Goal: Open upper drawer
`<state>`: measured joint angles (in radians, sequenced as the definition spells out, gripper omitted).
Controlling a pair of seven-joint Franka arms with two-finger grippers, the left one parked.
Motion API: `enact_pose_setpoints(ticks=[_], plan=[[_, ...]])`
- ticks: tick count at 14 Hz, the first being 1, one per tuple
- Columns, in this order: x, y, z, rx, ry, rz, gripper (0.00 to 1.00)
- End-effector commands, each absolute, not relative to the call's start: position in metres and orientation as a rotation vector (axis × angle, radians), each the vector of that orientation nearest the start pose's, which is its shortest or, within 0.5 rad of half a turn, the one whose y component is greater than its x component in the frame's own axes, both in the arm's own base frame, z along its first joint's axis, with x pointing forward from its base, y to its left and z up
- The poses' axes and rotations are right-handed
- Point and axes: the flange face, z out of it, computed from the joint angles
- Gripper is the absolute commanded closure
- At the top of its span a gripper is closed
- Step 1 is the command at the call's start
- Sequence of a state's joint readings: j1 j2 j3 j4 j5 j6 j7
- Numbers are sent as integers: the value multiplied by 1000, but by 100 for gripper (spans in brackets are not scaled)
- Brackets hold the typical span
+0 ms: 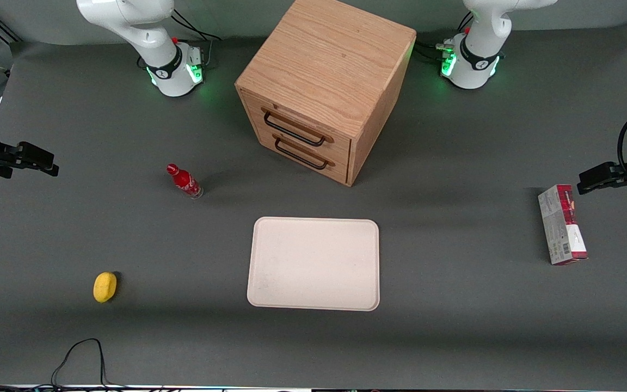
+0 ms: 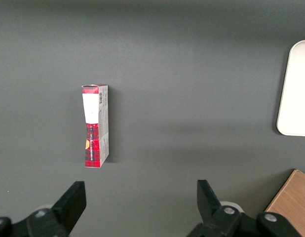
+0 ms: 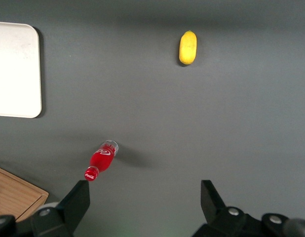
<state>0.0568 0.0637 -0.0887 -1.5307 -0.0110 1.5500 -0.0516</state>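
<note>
Bottle lies nearest the gripper (image 1: pixel 47 161), which, spread wide and empty, is parked at 9 o'clock. The upper drawer (image 1: pixel 298 128), judged stiff, is best gripped mid-handle.

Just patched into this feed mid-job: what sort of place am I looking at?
Likely a robotics lab test bench: a grey-covered table with staged props, an oak cabinet whose upper drawer is shut, a white tray, a red bottle. The gripper hangs open at the working arm's end.

From my tool's (image 3: pixel 142 202) wrist camera I read only a white script Coca-Cola logo on the red bottle (image 3: pixel 100 161); the carton's (image 2: pixel 95 126) print stays illegible.
</note>
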Motion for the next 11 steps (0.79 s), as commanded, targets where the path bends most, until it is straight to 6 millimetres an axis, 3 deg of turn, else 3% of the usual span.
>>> enact_pose_setpoints(ticks=[1,4,6,8,9,11], plan=[[570,36,610,-3137,-151,67,0],[553,147,613,-3114,-459,57,0],[537,218,600,-3078,-673,87,0],[509,301,590,-3037,-883,98,0],[497,332,581,-3018,-966,115,0],[475,374,568,-2986,-1087,138,0]])
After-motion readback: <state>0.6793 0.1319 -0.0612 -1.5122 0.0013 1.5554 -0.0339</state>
